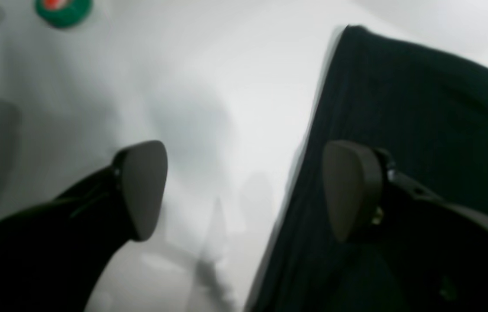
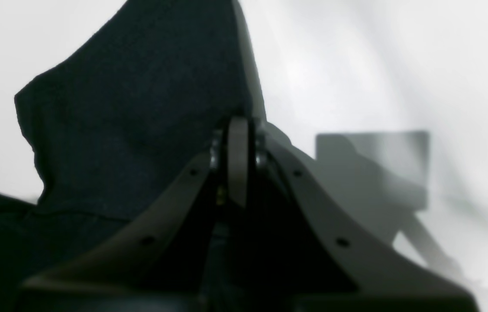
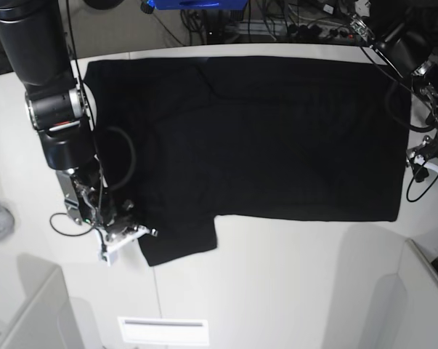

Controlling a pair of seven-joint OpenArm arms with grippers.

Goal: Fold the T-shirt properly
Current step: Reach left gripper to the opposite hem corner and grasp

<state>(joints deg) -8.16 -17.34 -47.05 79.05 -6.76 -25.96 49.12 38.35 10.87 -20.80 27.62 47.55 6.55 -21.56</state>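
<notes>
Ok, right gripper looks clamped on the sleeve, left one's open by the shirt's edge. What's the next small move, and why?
Probably keep the right gripper still and bring the left one forward and down to grasp the T-shirt's corner on its side. The right jaws are shut on the cloth at the sleeve corner, while the left gripper stands open above the edge, holding nothing, so the left side still needs a grip before the fold.

Base view looks down from overhead; both wrist views sit close, sharing the T-shirt (image 3: 277, 138) with it.

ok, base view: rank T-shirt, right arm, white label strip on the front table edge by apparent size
1. T-shirt, covers most of the table.
2. Right arm, though it sits nearer the camera, which inflates it.
3. White label strip, clearly smallest.
</notes>
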